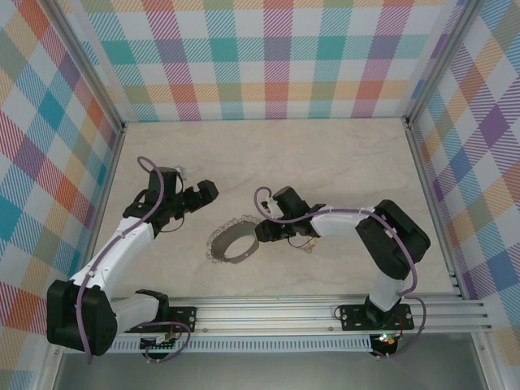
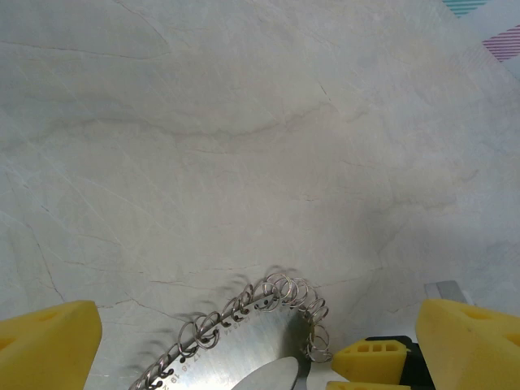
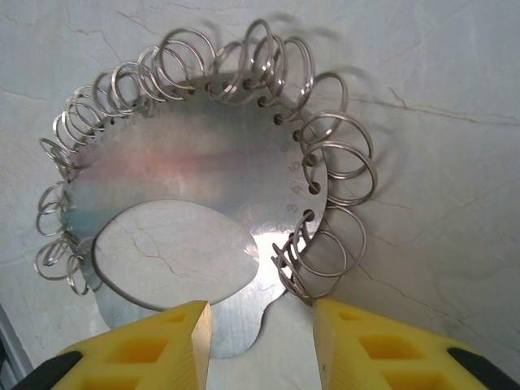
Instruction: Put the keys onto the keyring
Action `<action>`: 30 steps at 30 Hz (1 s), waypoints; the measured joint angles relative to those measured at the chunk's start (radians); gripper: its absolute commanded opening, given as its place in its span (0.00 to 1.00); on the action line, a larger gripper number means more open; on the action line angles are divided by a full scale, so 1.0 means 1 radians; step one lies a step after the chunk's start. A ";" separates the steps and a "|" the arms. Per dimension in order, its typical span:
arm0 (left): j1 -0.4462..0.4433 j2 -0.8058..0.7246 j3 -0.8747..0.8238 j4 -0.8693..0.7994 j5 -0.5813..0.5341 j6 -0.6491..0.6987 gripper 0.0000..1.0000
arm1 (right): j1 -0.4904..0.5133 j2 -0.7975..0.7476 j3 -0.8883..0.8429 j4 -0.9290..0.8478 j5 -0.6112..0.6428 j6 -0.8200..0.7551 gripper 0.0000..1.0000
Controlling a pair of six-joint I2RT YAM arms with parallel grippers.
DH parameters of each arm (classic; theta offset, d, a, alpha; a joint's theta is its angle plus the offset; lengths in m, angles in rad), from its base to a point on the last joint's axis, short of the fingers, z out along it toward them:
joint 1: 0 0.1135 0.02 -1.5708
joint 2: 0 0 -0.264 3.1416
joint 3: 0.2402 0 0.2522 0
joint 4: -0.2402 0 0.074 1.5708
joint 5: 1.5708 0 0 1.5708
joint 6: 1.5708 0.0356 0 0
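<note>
Pale marbled tabletop (image 1: 325, 162), boxed by plaid walls (image 1: 276, 57), metal rail (image 1: 276, 313) along near edge. Flat at centre, keyring (image 1: 231, 244): silvery plate fringed with wire loops. Right gripper (image 1: 262, 234) at its right end, fingers parted astride plate's tab. Left gripper (image 1: 207, 192) up-left, apart from it, fingers spread wide.

Pale marbled tabletop (image 1: 325, 162), pastel plaid walls (image 1: 268, 57), aluminium rail (image 1: 276, 313) along near edge

The table (image 1: 325, 162) is viewed from above and behind; the keyring (image 3: 187, 162) is framed closely by the right wrist camera, angled downward.
</note>
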 measured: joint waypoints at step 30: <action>0.000 0.000 -0.002 0.008 0.000 0.000 0.99 | 0.000 0.036 0.029 0.007 -0.012 0.003 0.27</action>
